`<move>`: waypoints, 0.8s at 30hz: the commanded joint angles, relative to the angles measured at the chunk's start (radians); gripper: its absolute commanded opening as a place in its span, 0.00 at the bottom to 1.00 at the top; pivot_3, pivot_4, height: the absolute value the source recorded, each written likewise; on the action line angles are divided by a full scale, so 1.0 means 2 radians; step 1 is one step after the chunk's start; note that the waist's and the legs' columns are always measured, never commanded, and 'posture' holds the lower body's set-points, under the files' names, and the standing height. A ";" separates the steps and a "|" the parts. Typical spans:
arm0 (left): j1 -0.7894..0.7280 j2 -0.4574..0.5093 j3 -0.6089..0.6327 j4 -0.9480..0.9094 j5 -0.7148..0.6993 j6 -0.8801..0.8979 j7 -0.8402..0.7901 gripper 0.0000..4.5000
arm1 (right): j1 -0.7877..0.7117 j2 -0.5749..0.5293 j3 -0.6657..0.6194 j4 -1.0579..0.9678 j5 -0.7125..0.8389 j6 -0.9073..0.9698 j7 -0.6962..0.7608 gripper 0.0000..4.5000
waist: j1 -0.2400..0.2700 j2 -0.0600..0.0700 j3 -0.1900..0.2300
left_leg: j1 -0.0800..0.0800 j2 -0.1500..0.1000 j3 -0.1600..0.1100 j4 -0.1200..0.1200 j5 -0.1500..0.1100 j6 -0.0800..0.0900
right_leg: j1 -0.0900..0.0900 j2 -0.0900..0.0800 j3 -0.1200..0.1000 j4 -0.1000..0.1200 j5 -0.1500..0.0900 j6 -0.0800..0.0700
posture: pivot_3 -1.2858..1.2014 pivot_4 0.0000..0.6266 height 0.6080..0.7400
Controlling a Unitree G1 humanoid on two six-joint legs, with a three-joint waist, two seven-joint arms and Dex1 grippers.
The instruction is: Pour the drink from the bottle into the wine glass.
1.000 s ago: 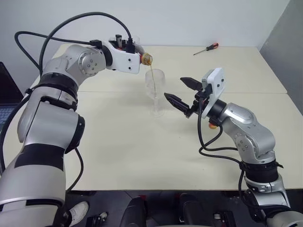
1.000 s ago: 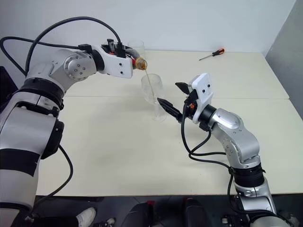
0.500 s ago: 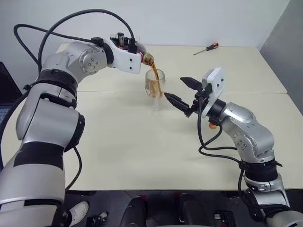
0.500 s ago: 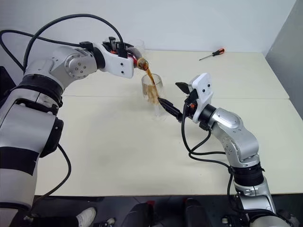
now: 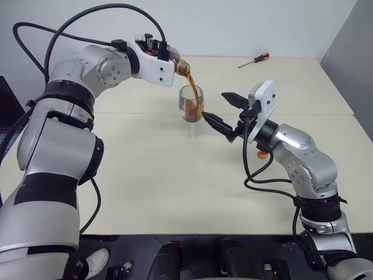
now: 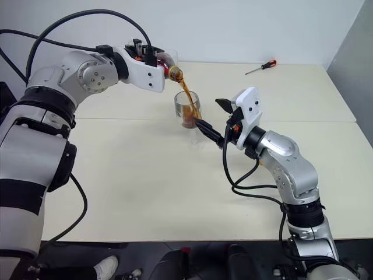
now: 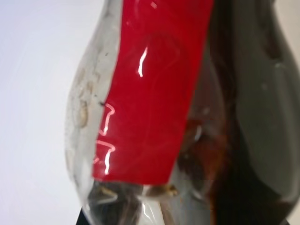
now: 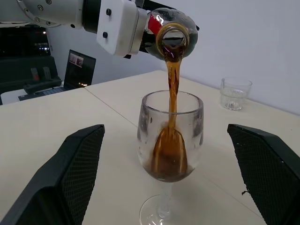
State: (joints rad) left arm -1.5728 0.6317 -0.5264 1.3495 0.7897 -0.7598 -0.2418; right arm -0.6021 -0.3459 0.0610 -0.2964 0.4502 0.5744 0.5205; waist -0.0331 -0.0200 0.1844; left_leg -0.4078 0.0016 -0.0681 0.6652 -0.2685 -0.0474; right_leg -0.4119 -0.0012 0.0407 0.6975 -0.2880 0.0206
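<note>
While the right gripper hangs with its 2 fingers spread wide just beside the wine glass, the left gripper beyond clamps the bottle, tipped mouth-down directly above the bowl, the drink streaming in.
</note>
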 commanded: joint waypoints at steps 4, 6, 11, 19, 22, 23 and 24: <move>-0.023 0.009 0.002 -0.001 -0.001 0.006 0.015 0.31 | -0.008 0.001 -0.009 -0.007 -0.003 -0.014 0.001 1.00 | 0.000 0.000 0.000 | 0.000 0.000 0.000 0.000 0.000 0.000 | 0.000 0.000 0.000 0.000 0.000 0.000 | 0.52 0.24 1.00; -0.023 0.010 0.002 -0.001 -0.001 0.007 0.015 0.31 | -0.008 0.001 -0.008 -0.007 -0.003 -0.014 0.001 1.00 | 0.000 0.000 0.000 | 0.000 0.000 0.000 0.000 0.000 0.000 | 0.000 0.000 0.000 0.000 0.000 0.000 | 0.52 0.24 1.00; -0.019 0.010 0.002 0.000 -0.002 0.009 0.014 0.31 | -0.009 0.001 -0.008 -0.006 -0.004 -0.015 0.002 1.00 | 0.000 0.000 0.000 | 0.000 0.000 0.000 0.000 0.000 0.000 | 0.000 0.000 0.000 0.000 0.000 0.000 | 0.52 0.24 1.00; -0.017 0.011 0.002 0.000 -0.005 0.008 0.009 0.31 | -0.010 0.003 -0.007 -0.003 -0.005 -0.016 0.001 1.00 | 0.000 0.000 0.000 | 0.000 0.000 0.000 0.000 0.000 0.000 | 0.000 0.000 0.000 0.000 0.000 0.000 | 0.52 0.24 1.00; -0.017 0.010 0.002 0.000 -0.005 0.006 0.008 0.31 | -0.011 0.003 -0.007 -0.001 -0.006 -0.018 0.002 1.00 | 0.000 0.000 0.000 | 0.000 -0.001 0.000 0.000 0.000 0.000 | 0.000 0.000 0.000 0.000 0.000 0.000 | 0.52 0.24 1.00; -0.017 0.010 0.002 -0.001 -0.006 0.006 0.007 0.31 | -0.011 0.003 -0.007 -0.001 -0.006 -0.018 0.002 1.00 | 0.000 0.000 0.000 | 0.000 -0.001 0.000 0.000 0.000 0.000 | 0.000 -0.001 0.000 0.000 0.000 0.000 | 0.52 0.24 1.00; -0.017 0.010 0.002 -0.001 -0.006 0.005 0.007 0.31 | -0.010 0.003 -0.007 -0.001 -0.006 -0.018 0.002 1.00 | 0.000 0.000 0.000 | 0.000 -0.001 0.000 0.000 0.000 0.000 | 0.000 -0.001 0.000 0.000 0.000 0.000 | 0.52 0.24 1.00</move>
State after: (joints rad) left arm -1.5728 0.6324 -0.5335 1.3546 0.7918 -0.7491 -0.2318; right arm -0.6023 -0.3441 0.0610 -0.2777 0.4421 0.5635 0.5205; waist -0.0334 -0.0200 0.1844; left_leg -0.4079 0.0003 -0.0682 0.6654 -0.2682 -0.0470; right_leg -0.4120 -0.0024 0.0407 0.6979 -0.2881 0.0207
